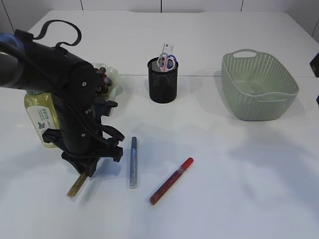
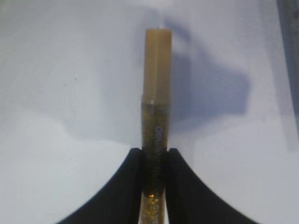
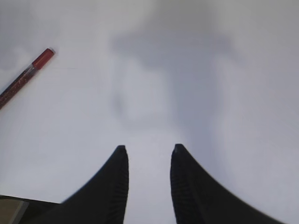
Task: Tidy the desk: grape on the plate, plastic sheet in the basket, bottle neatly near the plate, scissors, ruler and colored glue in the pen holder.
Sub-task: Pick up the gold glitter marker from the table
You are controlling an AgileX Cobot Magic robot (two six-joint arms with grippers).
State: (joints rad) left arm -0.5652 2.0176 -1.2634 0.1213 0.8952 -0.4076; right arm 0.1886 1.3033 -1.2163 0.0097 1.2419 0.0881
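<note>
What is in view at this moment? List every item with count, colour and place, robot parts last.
gold glitter glue tube: one, gold, front left, clamped in the left gripper.
silver-blue glitter glue tube: one, lying on the table at centre front.
red glitter glue tube: one, lying slanted right of the silver-blue one.
black mesh pen holder: one, centre back, holding pink-handled scissors and a clear ruler.
green plastic basket: one, right back.
yellow-green bottle: one, far left, behind the arm.
pale green plate with dark grapes: one, left back.
white table: one.
left gripper: black, shut on the gold tube.
right gripper: black, open above bare table.
</note>
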